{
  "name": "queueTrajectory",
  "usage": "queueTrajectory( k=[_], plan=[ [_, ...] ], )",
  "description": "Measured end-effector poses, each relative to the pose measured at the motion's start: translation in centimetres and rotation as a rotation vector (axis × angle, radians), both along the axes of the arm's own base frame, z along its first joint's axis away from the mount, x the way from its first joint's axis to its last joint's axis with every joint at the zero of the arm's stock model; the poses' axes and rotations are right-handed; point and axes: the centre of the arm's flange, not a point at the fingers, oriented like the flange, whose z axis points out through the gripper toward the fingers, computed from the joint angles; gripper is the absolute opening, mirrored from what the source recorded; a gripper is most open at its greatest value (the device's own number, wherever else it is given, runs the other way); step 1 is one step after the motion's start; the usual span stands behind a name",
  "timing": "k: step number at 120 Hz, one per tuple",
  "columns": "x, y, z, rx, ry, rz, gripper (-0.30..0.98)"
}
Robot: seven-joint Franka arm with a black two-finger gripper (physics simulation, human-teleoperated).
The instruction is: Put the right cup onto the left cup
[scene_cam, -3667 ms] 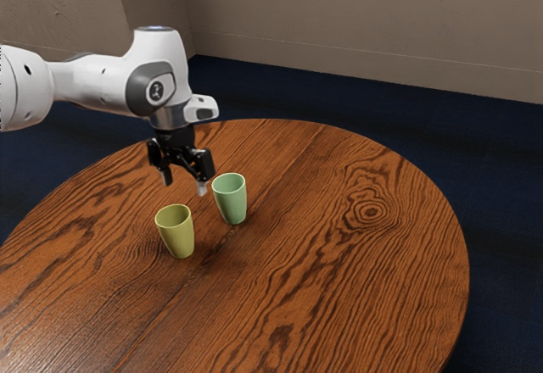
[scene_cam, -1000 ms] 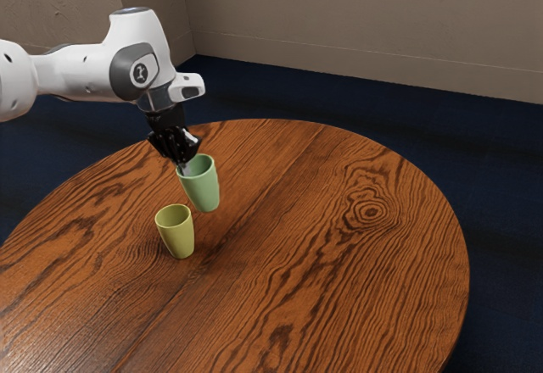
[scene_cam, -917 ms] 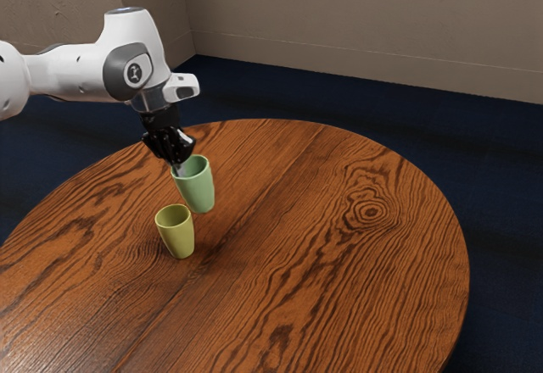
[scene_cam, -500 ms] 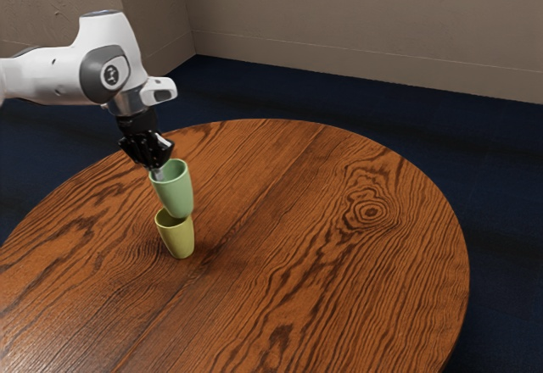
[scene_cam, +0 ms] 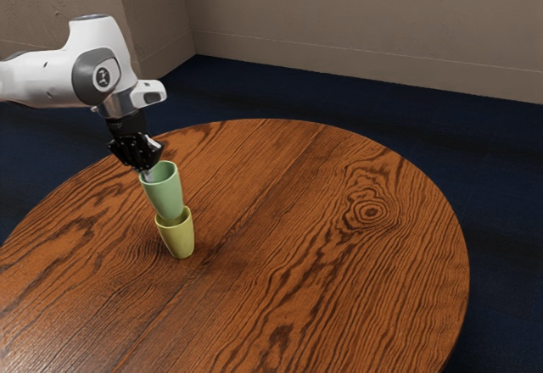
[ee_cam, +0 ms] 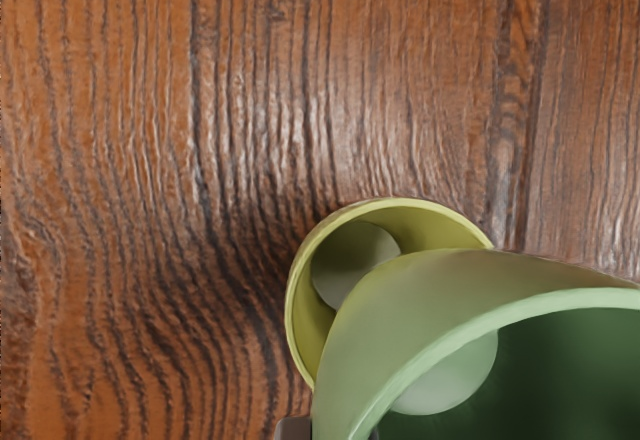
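In the exterior view my gripper (scene_cam: 146, 173) is shut on the wall of the green cup (scene_cam: 165, 195) at its rim, on the exterior view's left side of it. The green cup is held up, slightly tilted, and its base overlaps the rim of the yellow-green cup (scene_cam: 178, 239), which stands upright on the table. In the wrist view the green cup (ee_cam: 420, 310) partly covers the opening of the yellow-green cup (ee_cam: 300, 290), whose inner floor still shows in part. Whether the two cups touch I cannot tell.
The round wooden table (scene_cam: 339, 263) is below both cups. Its far edge curves behind them, with dark blue floor (scene_cam: 280, 93) beyond and a plain wall (scene_cam: 356, 25) farther back.
The green cup was standing on the table earlier; my gripper took hold of it and raised it. Since then hand and cup have moved toward the exterior view's left, over the yellow-green cup, which stayed put.
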Motion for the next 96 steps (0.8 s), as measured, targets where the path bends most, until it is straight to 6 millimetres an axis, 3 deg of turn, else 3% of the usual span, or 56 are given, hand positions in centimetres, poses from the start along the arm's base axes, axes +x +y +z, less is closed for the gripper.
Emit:
queueTrajectory(
  k=[58,80,96],
  plan=[
    [0.6,0.5,-2.8,-0.002,0.029,0.01,-0.1],
    [0.6,0.3,-3.1,-0.01,0.023,0.013,0.3],
    [0.4,-0.2,-1.3,-0.005,-0.005,0.001,0.48]
  ],
)
